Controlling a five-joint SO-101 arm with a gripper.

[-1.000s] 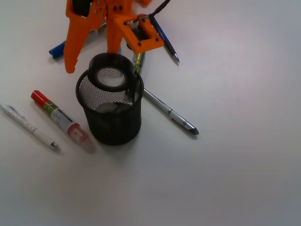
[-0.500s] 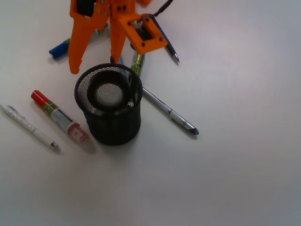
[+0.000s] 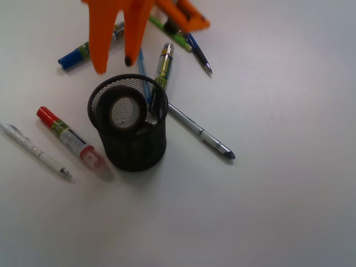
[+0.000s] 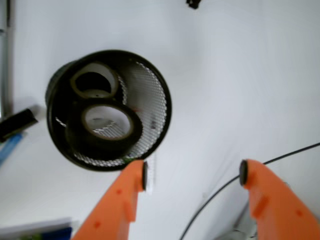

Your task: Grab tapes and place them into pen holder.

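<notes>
The claw [image 4: 192, 176] is showing bright orange with small black pads at its tips. The pen holder [image 3: 133, 150] is showing black wire mesh, and the two tapes [image 4: 102, 127] visible inside it are looking dark with pale cores. The marker [image 3: 70, 138] is wearing a red cap. The bench [image 3: 278, 211] is appearing plain white.

I could read no words, numbers, brand names or signs in either view. The red-capped marker [image 3: 70, 138] carried a greenish label band, but its print was too blurred and small to make out. The tape rolls [image 4: 104, 125] inside the pen holder [image 3: 129, 123] showed plain surfaces, and the pens lying around bore no legible lettering.
</notes>
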